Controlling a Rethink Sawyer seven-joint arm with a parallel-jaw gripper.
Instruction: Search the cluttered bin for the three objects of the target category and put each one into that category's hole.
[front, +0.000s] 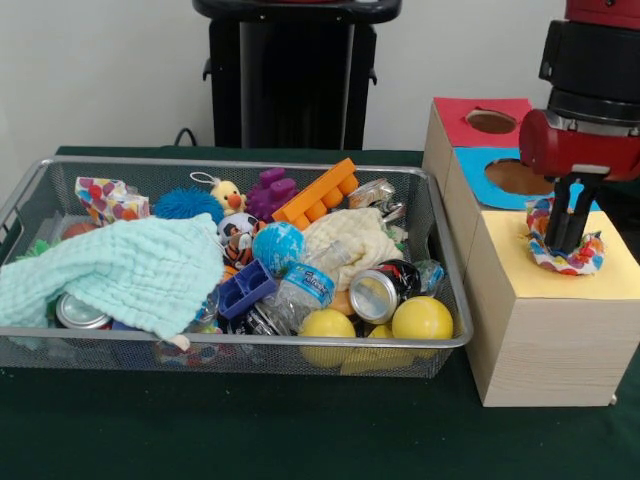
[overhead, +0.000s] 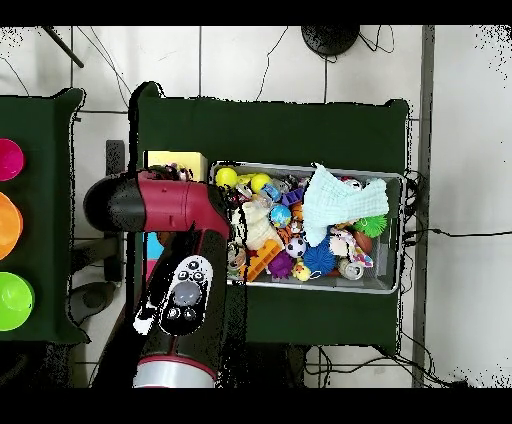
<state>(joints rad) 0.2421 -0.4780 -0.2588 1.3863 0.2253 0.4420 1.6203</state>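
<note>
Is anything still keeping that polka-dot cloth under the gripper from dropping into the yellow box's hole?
Nothing separate blocks it. The gripper pushes down into the middle of the polka-dot cloth, whose edges bunch on the yellow-topped box, covering the hole. Only the cloth's own bulk holds it up.

even, soft indoor light; faint shadows, no glare.
</note>
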